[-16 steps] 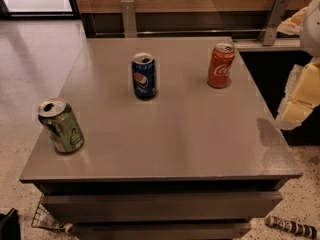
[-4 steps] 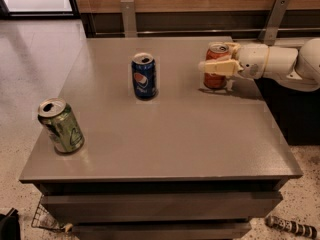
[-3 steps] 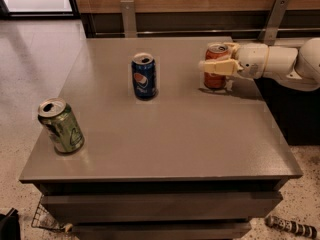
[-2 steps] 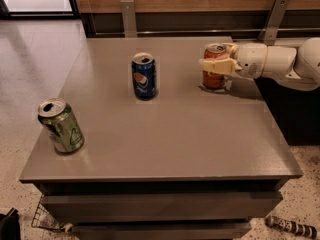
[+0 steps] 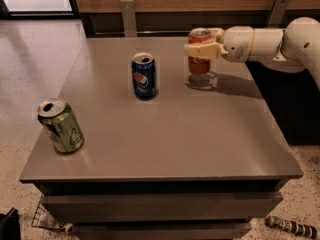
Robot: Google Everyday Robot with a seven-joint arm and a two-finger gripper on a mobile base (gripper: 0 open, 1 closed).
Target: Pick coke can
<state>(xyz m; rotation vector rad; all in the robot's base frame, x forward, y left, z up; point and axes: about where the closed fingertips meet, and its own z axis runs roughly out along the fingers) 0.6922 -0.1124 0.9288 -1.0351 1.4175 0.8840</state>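
The coke can (image 5: pixel 199 64), red-orange with a silver top, is held above the grey table (image 5: pixel 165 134) near its far right edge, with its shadow on the surface below. My gripper (image 5: pixel 202 48) reaches in from the right on a white arm and is shut on the can, one finger (image 5: pixel 201 49) across its front and the other behind it near the top.
A blue Pepsi can (image 5: pixel 144 76) stands upright at the table's far middle. A green can (image 5: pixel 61 125) stands upright near the front left edge. A wall with metal brackets runs behind the table. Floor lies to the left.
My gripper has closed on the coke can and lifted it off the table, moving it up and slightly left. The other cans have not moved.
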